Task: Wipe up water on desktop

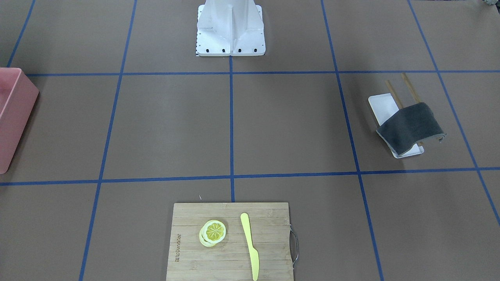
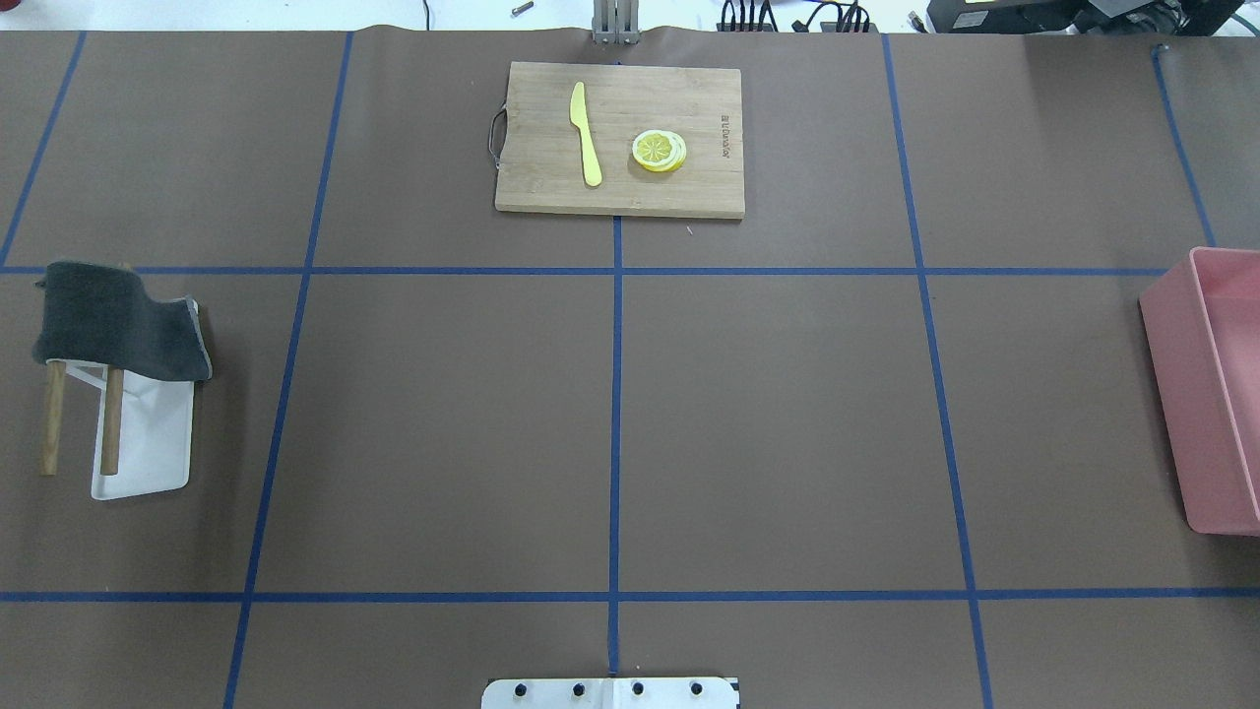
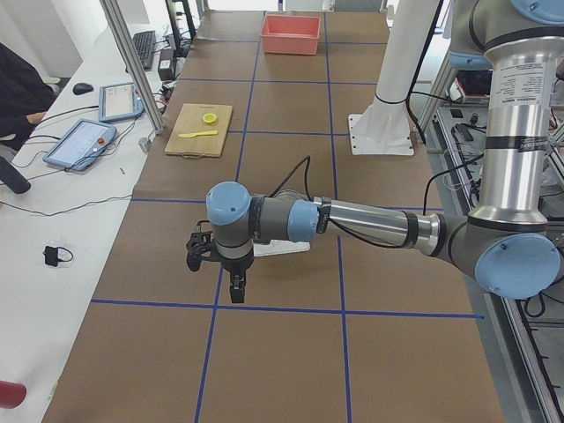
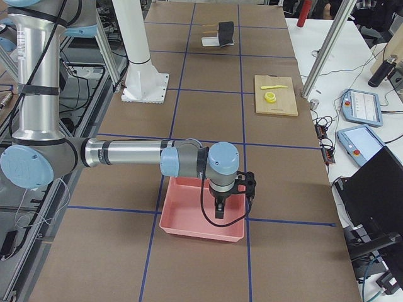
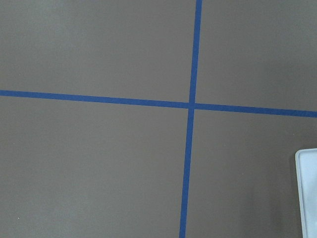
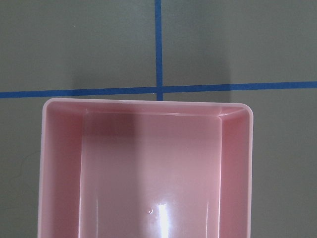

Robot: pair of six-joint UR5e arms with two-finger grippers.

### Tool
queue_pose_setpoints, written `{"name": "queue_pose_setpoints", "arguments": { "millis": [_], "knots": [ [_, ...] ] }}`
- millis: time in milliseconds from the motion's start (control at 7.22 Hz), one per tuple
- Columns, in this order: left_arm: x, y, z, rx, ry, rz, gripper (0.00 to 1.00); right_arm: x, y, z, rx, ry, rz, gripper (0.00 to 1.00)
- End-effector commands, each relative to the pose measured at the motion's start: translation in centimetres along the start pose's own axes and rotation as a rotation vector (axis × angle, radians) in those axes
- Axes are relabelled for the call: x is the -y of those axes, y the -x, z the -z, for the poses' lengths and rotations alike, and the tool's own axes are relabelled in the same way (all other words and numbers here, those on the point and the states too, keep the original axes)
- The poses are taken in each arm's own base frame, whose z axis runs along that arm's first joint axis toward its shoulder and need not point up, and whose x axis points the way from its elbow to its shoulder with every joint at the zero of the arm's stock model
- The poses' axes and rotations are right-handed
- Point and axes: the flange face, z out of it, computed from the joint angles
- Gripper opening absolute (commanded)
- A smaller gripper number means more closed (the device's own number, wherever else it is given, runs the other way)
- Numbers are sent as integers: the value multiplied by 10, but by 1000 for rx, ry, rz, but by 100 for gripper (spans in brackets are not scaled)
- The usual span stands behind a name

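The desktop (image 2: 787, 414) is a matte brown surface with a blue tape grid; I see no water on it in any view. A dark grey cloth (image 2: 108, 320) hangs over a wooden rack on a white tray (image 2: 148, 453) at my left side; it also shows in the front view (image 1: 410, 127). My left gripper (image 3: 216, 275) hangs above the desktop near that tray, seen only from the side, so I cannot tell whether it is open or shut. My right gripper (image 4: 233, 204) hangs over the pink bin (image 4: 201, 217); I cannot tell its state either.
The pink bin (image 2: 1211, 394) stands at the right edge and looks empty in the right wrist view (image 6: 148, 173). A bamboo cutting board (image 2: 620, 138) at the far middle carries a yellow knife (image 2: 587, 133) and lemon slices (image 2: 659, 151). The robot's white base (image 1: 230, 29) is at the near middle.
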Motion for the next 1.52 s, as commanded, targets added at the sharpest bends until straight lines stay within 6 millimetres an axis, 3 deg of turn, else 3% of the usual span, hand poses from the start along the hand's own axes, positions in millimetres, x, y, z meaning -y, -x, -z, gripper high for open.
{"name": "queue_pose_setpoints", "arguments": {
  "millis": [0,554,970,1108,1386],
  "knots": [
    [0,-2,3,-1,-7,-1,98,1,-1,-1,0,1,-3,100],
    [2,-7,5,-3,-12,-10,98,-4,-1,-2,17,5,-6,100],
    [10,-31,27,-43,-50,15,98,-3,-2,-2,-1,0,0,100],
    [20,-47,36,-48,-63,-5,98,0,0,0,-6,-4,4,100],
    [20,-77,44,-177,-54,55,98,-3,-5,-2,-32,-3,5,100]
  ]
}}
